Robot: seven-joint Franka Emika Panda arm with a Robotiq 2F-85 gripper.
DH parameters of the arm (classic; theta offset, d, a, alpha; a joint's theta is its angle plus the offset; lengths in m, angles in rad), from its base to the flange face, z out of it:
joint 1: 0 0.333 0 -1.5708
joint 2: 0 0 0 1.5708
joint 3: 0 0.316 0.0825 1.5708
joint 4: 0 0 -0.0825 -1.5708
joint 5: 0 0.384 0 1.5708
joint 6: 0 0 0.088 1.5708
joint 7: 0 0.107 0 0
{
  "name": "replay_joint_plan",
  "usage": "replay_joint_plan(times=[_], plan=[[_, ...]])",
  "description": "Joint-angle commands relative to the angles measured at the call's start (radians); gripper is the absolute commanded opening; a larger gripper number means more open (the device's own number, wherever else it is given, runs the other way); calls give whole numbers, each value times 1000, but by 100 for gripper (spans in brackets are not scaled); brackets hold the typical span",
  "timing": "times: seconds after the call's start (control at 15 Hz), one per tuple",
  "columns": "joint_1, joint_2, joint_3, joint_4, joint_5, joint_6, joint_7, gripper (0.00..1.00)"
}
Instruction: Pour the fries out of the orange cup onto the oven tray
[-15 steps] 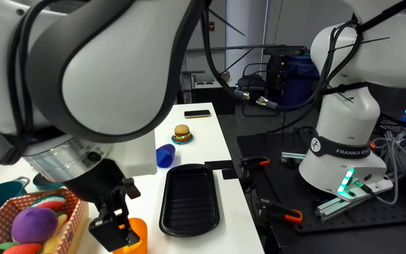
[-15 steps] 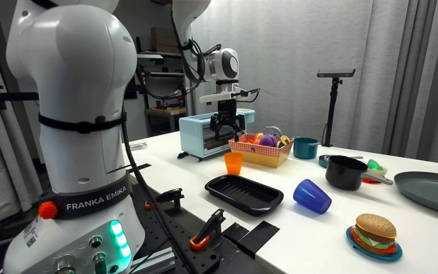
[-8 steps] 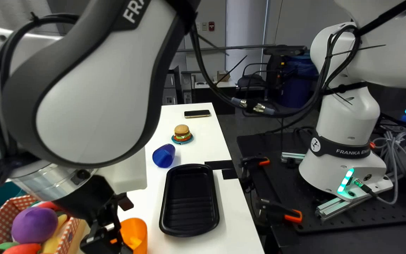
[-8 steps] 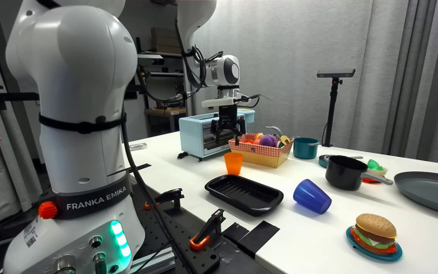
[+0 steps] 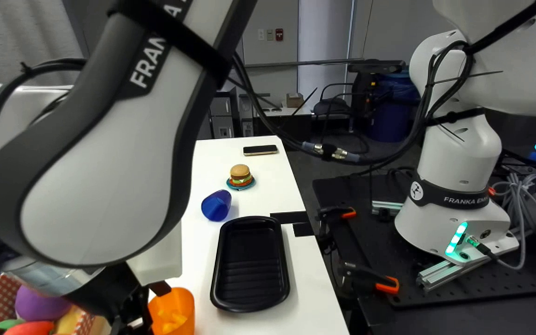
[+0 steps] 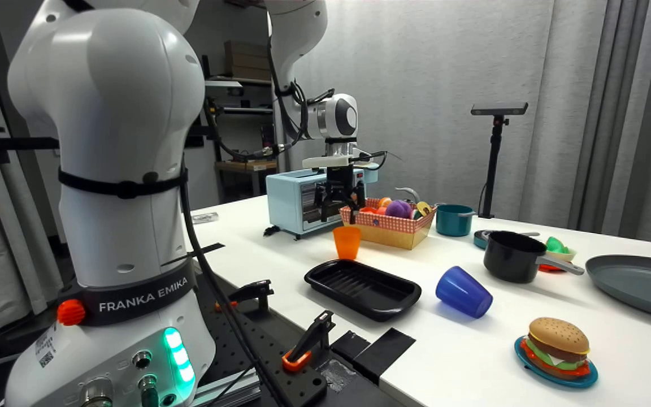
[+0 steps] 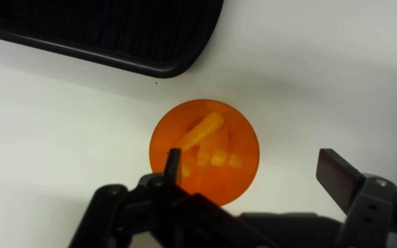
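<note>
Low over the white table (image 6: 280, 254): the gripper (image 7: 249, 153), spread wide, near the orange cup (image 6: 347, 243) of fries (image 7: 203, 130)

Nearest, in an exterior view, the arm (image 5: 105, 181) fills the left side, slanting from the top of the frame down to the lower left, where its end overlaps a checked basket (image 5: 0, 298) of toy food. In an exterior view, the wrist (image 6: 339, 116) bends so that the gripper points down, with a toaster oven (image 6: 286, 203) behind it. In the wrist view, its two fingers (image 7: 338, 179) stand far apart: one overlaps the edge of the orange cup, the other appears clear of it above the table. Whether a finger touches the orange cup cannot be told. The orange cup stands upright, the fries lying loosely inside it. Just beside it, but apart, lies the oven tray (image 5: 249, 260), ribbed bottom facing up and one rounded corner toward the cup. Farther along, in an exterior view, come a blue cup (image 5: 217, 205), lying on its side; a toy burger (image 5: 240, 173) on a small plate (image 5: 242, 188); and, near the table's far end, a phone (image 5: 260, 150).
</note>
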Motion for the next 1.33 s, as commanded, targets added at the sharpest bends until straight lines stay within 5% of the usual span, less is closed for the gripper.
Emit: replay_joint_plan(times=[0.0, 0.8, 0.93, 1.27], plan=[[15, 37, -9, 39, 16, -12, 1, 100], [27, 101, -13, 71, 41, -4, 41, 100], [35, 102, -12, 73, 44, -2, 60, 72], [53, 100, -9, 73, 53, 6, 94, 34]])
